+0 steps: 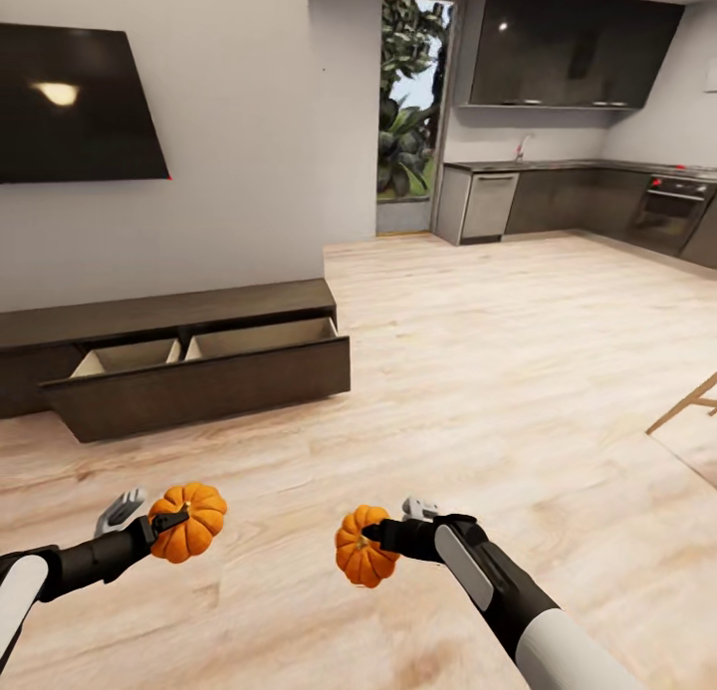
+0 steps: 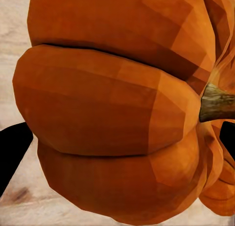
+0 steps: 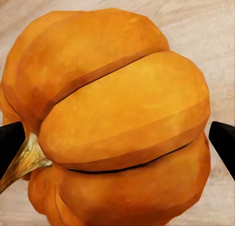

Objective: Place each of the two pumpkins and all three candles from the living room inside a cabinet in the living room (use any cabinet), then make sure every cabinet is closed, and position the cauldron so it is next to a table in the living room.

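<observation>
Head view: each arm's jaws clamp a pumpkin (image 1: pixel 189 521) (image 1: pixel 362 546) between them.

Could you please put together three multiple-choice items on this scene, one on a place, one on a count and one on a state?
1. Where does the cabinet stand?
A. under the wall screen
B. in the kitchen
C. by the chair

2. How many pumpkins are held?
A. none
B. one
C. two

3. The cabinet's drawer is
A. shut
B. pulled open
C. removed

Key: 1 A, it sits against the wall below the screen. 2 C, the left gripper holds the left pumpkin and the right gripper the right pumpkin. 3 B, its pale inside shows.
</observation>
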